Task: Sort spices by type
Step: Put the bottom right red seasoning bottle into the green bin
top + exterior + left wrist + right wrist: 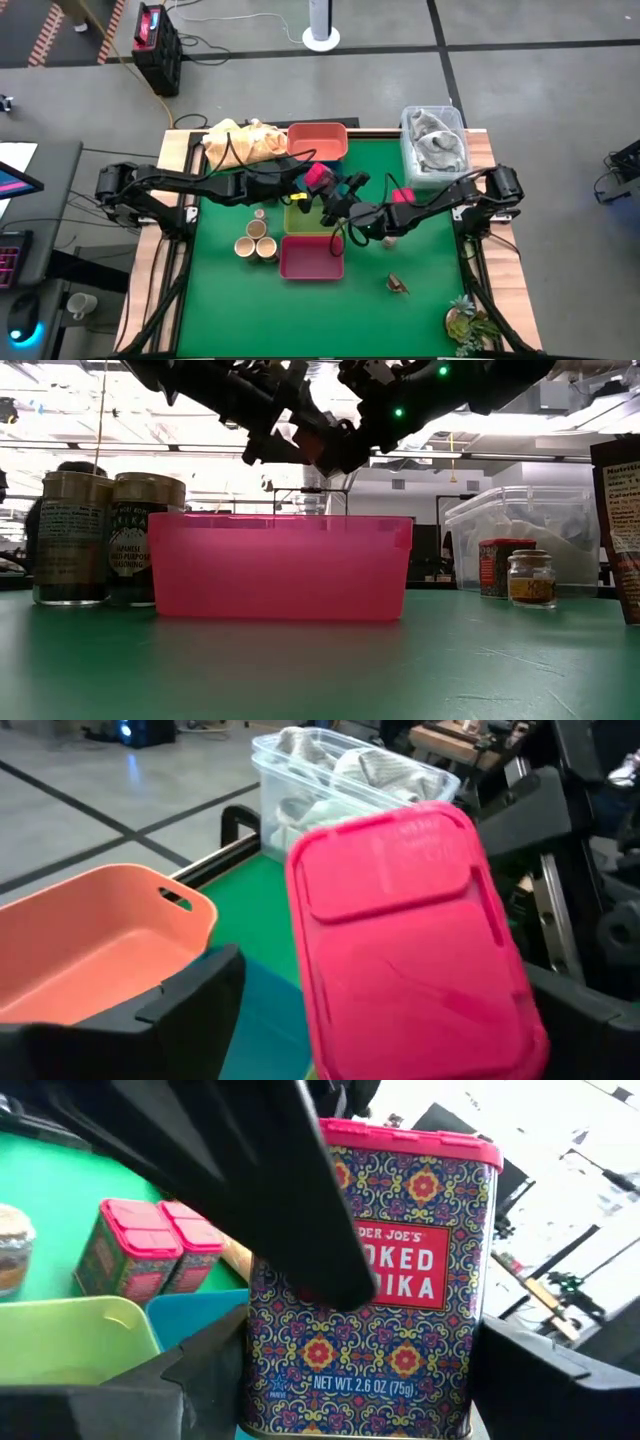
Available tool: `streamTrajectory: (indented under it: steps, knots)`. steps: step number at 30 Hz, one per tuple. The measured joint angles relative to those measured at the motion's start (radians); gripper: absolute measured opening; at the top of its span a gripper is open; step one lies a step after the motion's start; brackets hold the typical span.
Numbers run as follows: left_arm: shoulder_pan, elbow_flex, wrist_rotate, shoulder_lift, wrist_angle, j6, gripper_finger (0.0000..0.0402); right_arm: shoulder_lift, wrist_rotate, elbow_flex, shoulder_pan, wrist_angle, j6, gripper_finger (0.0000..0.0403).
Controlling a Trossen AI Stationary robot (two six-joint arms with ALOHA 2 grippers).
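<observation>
A magenta-lidded spice tin (pixel 318 178) with a patterned paprika label (pixel 370 1280) hangs in the air over the trays. My right gripper (pixel 365 1380) reaches in from the right and is shut on it. My left gripper (pixel 400 1010) comes from the left, above the tin's lid (pixel 410 940). It is open, with one finger before each broad face and a gap at the finger (pixel 190 1000). Two more pink tins (pixel 150 1255) stand beyond the yellow-green tray (pixel 308 218). Three tan tubs (pixel 255 242) stand left of the magenta tray (pixel 311 258). A brown piece (pixel 398 285) lies on the mat. My right gripper pinches the tin between its two fingers (pixel 200 1380), one on each narrow side, low on the body (pixel 275 1380). The fingers come about level from the table's right side. The tin is tilted and lifted clear of the trays.
An orange tray (pixel 318 140) and a clear bin of cloth (pixel 435 140) sit at the far edge, with yellow cloth (pixel 240 140) to their left. A blue tray (pixel 200 1320) lies under the grippers. A small jar (pixel 530 577), another pink tin (pixel 402 195) and a green sprig (pixel 470 322) are on the right.
</observation>
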Motion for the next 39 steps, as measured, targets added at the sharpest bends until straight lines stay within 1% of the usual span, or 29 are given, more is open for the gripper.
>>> streamTrajectory:
  steps: [5, 11, 14, 18, 21, 23, 26, 30, 32, 34, 36, 39]
  knots:
    - [0.0, 0.0, 0.043, 0.0, -0.007, 0.014, 0.03, 0.0, 0.016, 0.0, 0.008, 0.003, -0.021, 0.0332]
    - [-0.001, 0.0, 0.05, 0.0, -0.007, 0.053, 0.0246, 0.0, 0.017, 0.0, 0.011, 0.002, -0.024, 0.0332]
    - [-0.001, 0.0, 0.056, -0.001, -0.003, 0.055, 0.0222, 0.0, 0.018, 0.0, 0.011, 0.001, -0.024, 0.034]
    - [-0.002, 0.0, 0.078, -0.001, -0.013, 0.073, 0.0206, 0.0, 0.015, 0.0, 0.011, 0.002, -0.063, 0.0363]
    - [-0.001, -0.001, 0.079, -0.001, -0.022, 0.096, 0.0203, 0.0, 0.015, 0.012, 0.013, -0.005, -0.089, 0.0387]
    - [0.0, -0.002, 0.074, -0.001, -0.023, 0.102, 0.0202, 0.0, 0.015, 0.034, 0.017, -0.014, -0.095, 0.0395]
    - [0.0, -0.003, 0.075, -0.005, -0.038, 0.123, 0.0202, -0.001, 0.017, 0.086, 0.032, -0.121, -0.084, 0.0393]
    - [-0.001, -0.003, 0.08, -0.045, -0.143, 0.172, 0.0202, -0.001, 0.012, 0.18, 0.066, -0.366, -0.008, 0.0398]
    - [0.0, -0.003, 0.099, -0.07, -0.226, 0.22, 0.0202, -0.003, -0.028, 0.227, 0.081, -0.539, 0.058, 0.0398]
    - [0.0, -0.003, 0.128, -0.095, -0.305, 0.267, 0.0202, -0.009, -0.137, 0.271, 0.079, -0.694, 0.14, 0.0397]
    - [-0.001, -0.003, 0.16, -0.112, -0.372, 0.315, 0.0202, -0.019, -0.274, 0.305, 0.057, -0.76, 0.2, 0.0395]
    - [-0.004, -0.003, 0.227, -0.121, -0.464, 0.39, 0.0202, -0.031, -0.421, 0.31, 0.014, -0.769, 0.216, 0.0394]
